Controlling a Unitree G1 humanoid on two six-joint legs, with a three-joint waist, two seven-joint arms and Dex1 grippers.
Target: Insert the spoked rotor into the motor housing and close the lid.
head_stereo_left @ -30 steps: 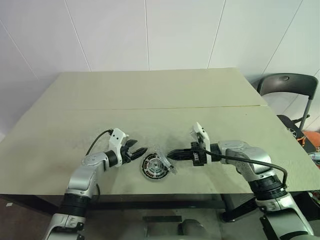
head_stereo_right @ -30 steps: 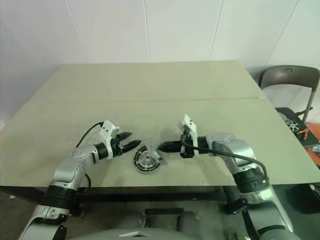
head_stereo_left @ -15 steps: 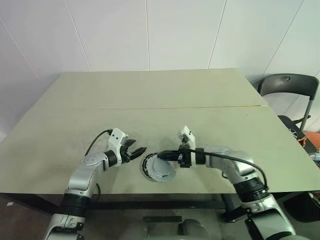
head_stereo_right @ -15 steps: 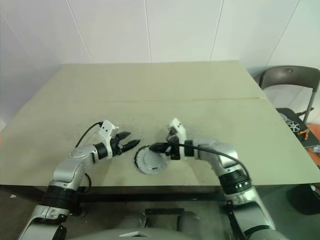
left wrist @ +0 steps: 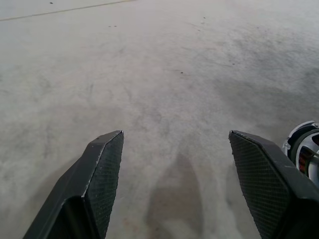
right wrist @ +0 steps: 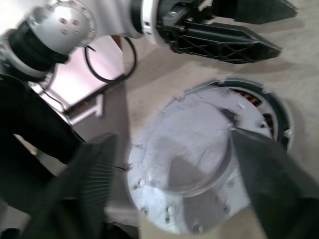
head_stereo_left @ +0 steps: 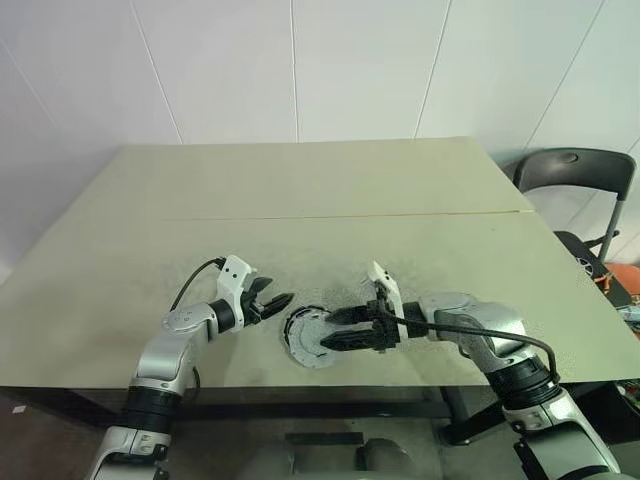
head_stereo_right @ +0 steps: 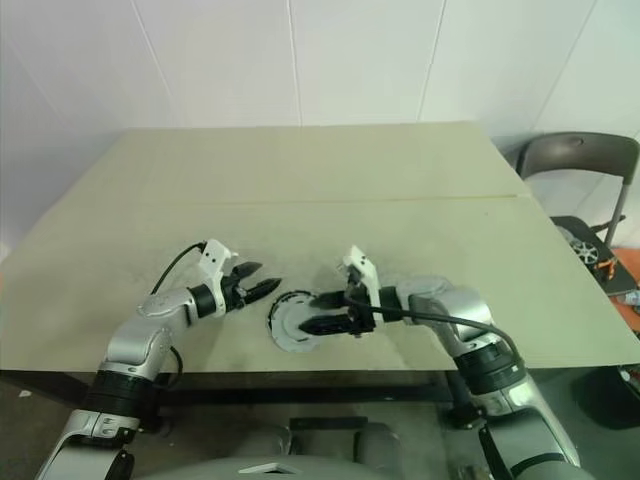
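Observation:
The lid (head_stereo_left: 306, 340) lies grey side up and a little askew over the motor housing (right wrist: 288, 118), near the table's front edge. Copper spokes of the spoked rotor (right wrist: 250, 101) peek out along one uncovered edge. My right gripper (head_stereo_left: 328, 330) hangs open just over the lid from the right, both fingertips over its right part, holding nothing. My left gripper (head_stereo_left: 280, 303) stands open and empty just left of the stack, apart from it. A sliver of the housing's rim (left wrist: 305, 147) shows past its finger (left wrist: 102, 169).
The table (head_stereo_left: 300, 190) is beige with a seam across its middle, and its front edge runs just below the stack. A dark chair (head_stereo_left: 575, 170) stands off the right side, with small items on the floor beside it.
The lid, tilted beside the exposed rotor a second ago, now lies flat over it. My right gripper reached in to the left, then drew back a little and opened. The left arm stayed still.

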